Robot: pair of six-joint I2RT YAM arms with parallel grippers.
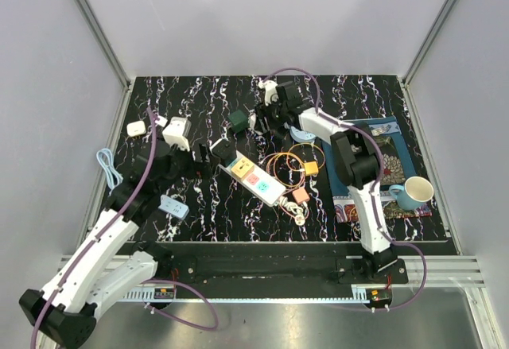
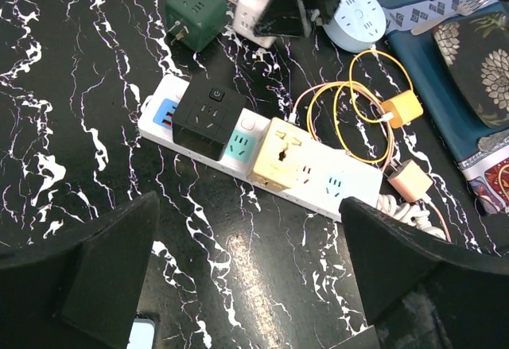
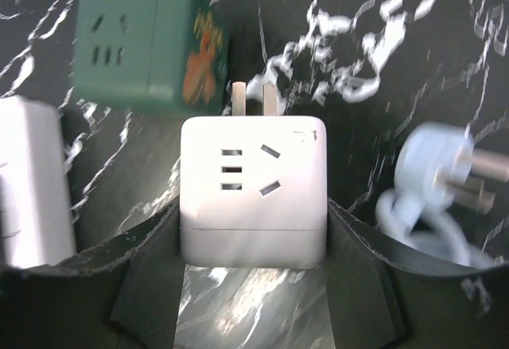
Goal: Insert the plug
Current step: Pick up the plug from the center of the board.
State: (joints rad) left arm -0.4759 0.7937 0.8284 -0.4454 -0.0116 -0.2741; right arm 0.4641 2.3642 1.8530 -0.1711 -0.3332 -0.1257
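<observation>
Right hand (image 3: 253, 230) grasps the white cube plug (image 3: 253, 174), prongs forward, apart from the power strip (image 2: 262, 154); left hand (image 2: 248, 230) hangs released. Carrying over and inserting remain.

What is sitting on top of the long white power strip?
A black cube adapter and a pale yellow adapter sit on the power strip. They cover the sockets underneath them, so those can't be seen.
</observation>
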